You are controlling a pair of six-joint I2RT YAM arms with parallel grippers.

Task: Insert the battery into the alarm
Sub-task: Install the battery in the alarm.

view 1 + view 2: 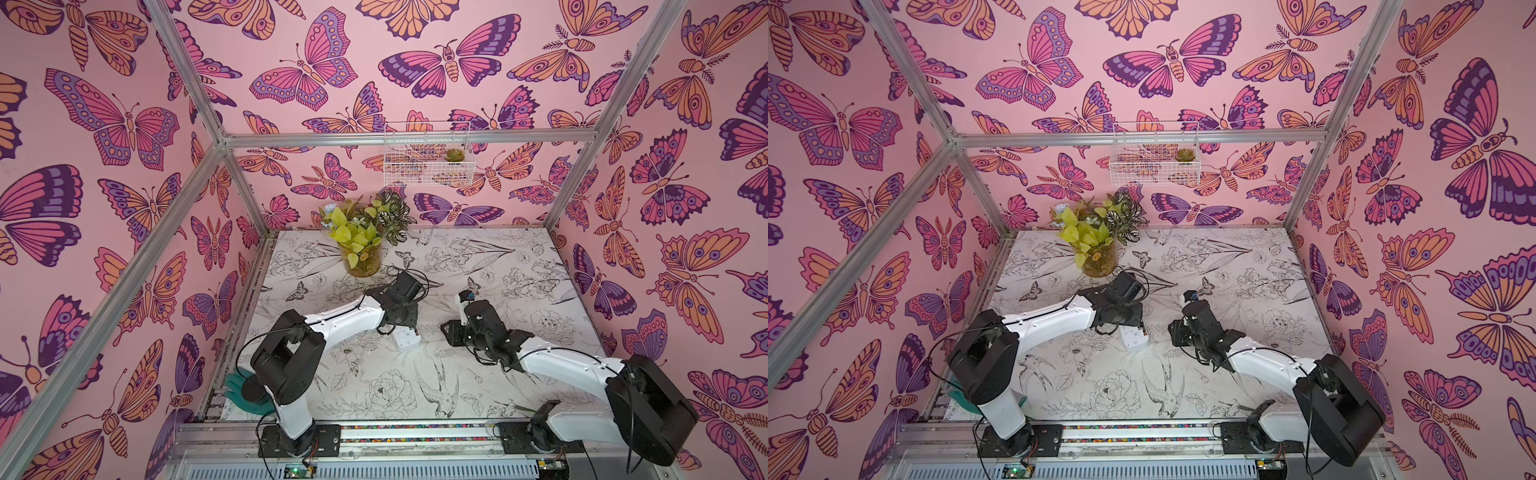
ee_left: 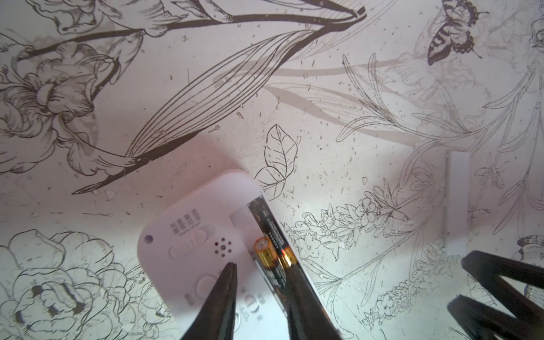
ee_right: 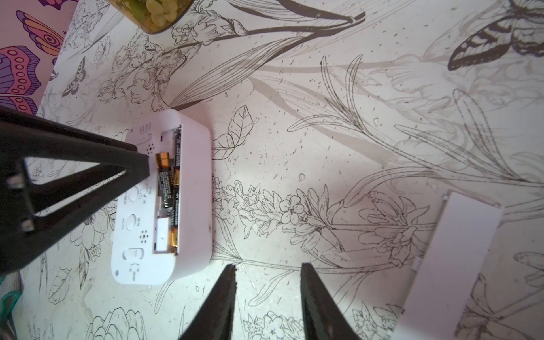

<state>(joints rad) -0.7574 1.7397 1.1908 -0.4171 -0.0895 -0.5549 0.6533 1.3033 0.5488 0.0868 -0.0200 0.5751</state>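
White plastic alarm lies back-up on the flower-printed table in both top views, between the two arms. The left gripper hangs directly over it and the right gripper is just beside it.

From the left wrist, the battery sits tilted in the open slot, gold end raised. The left claw stands parted on either side of it, with a gap, so it is not clamped.

From the right wrist, the right claw's fingers are apart and empty, and the white lid lies well apart. I judge the battery light, stiff and slippery, so better to press on its raised end. "AAA" seems readable on a seated cell; the alarm's markings are too small.
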